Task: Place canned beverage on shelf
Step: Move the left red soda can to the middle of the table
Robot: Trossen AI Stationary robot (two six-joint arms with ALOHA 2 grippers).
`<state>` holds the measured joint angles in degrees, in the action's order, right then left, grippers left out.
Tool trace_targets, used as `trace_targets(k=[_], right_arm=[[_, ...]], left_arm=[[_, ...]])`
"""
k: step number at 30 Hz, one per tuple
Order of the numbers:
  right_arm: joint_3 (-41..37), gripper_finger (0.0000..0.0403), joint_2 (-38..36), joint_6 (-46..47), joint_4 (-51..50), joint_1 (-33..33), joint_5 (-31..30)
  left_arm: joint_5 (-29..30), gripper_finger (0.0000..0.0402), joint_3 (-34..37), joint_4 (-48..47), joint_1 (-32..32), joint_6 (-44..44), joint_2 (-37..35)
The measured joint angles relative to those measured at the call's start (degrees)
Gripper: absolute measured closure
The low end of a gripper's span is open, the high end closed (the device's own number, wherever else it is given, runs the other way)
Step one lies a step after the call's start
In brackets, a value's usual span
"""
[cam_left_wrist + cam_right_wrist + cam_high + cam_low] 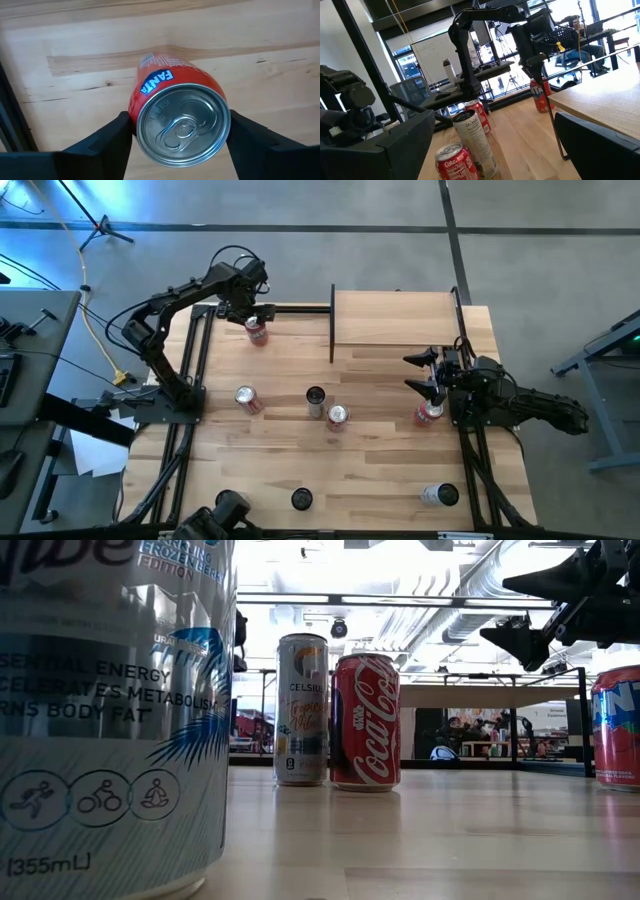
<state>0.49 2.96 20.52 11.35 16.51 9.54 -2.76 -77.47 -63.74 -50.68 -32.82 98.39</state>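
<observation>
My left gripper (254, 318) is at the table's far left, shut on a red Fanta can (175, 107), which also shows in the high view (258, 333). The shelf (395, 318), a pale wood board with black uprights (332, 323), stands at the far edge to the right of this can. It also shows in the right wrist view (600, 95). My right gripper (415, 374) is open and empty above the table's right side, just beyond another red can (430, 413). My left gripper pinches the Fanta can's side wall near its top rim (134, 125) between its two fingers (112, 137), one on each side. The fingers come from above, and the lid faces the wrist camera. The can's bottom (543, 108) rests on the table.
A red and white can (246, 398), a tall slim can (315, 402) and a Coca-Cola can (337, 417) are at mid-table. A dark-topped can (301, 498) and a white can (438, 496) are near the front edge. Black frame rails (190, 360) run along both sides.
</observation>
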Motion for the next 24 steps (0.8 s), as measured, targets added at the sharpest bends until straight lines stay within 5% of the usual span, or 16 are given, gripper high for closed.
trace_targets(k=[24], right_arm=[[0.0,0.0004,0.0,0.0,0.0,0.0,0.0]], left_arm=[[-0.9,0.0178,-3.3,-6.5,0.7,-1.0,-2.5]])
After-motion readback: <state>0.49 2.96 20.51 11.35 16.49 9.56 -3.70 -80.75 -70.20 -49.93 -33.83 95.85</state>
